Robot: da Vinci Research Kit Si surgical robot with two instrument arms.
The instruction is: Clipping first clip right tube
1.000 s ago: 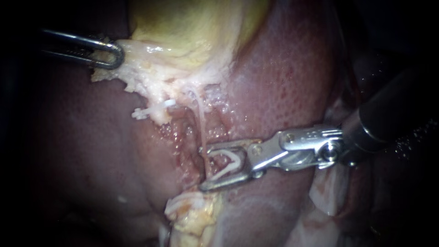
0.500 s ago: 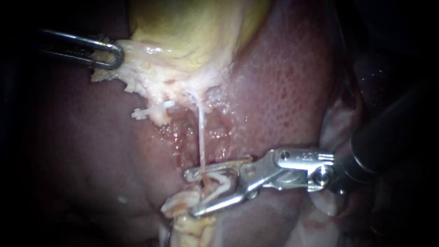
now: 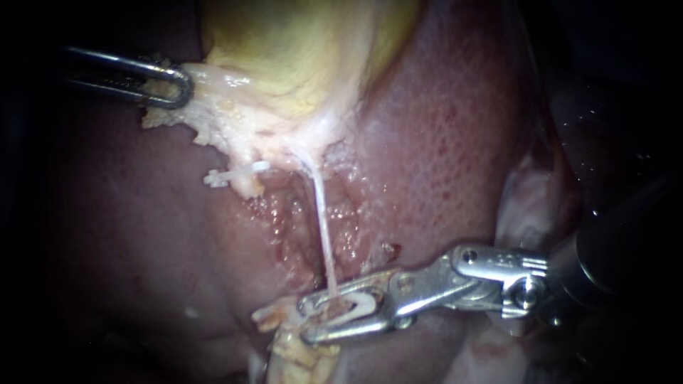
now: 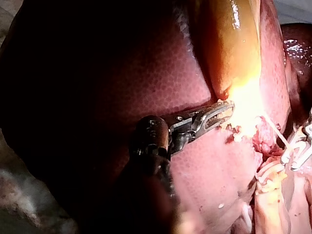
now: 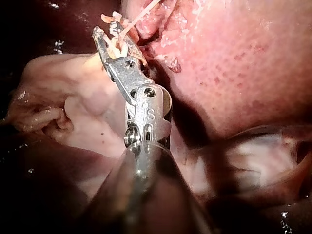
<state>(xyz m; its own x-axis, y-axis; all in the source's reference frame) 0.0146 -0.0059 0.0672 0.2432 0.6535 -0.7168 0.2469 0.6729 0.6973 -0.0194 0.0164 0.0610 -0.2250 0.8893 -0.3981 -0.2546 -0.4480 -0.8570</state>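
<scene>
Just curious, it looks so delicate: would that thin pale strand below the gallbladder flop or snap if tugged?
Probably floppy: the tube is very thin and looks straight only because it hangs taut between the gallbladder and the clip in the right instrument. Likely fragile, being so thin, and perhaps slippery, since the tissue around it glistens wet.

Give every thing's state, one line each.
Gallbladder, held at its edge.
Left instrument, shut on gallbladder.
Tube, taut, uncut.
Right instrument, open, holding loaded clip.
Loaded clip, astride tube, not released.
Placed clip, closed, near tube's top.
</scene>
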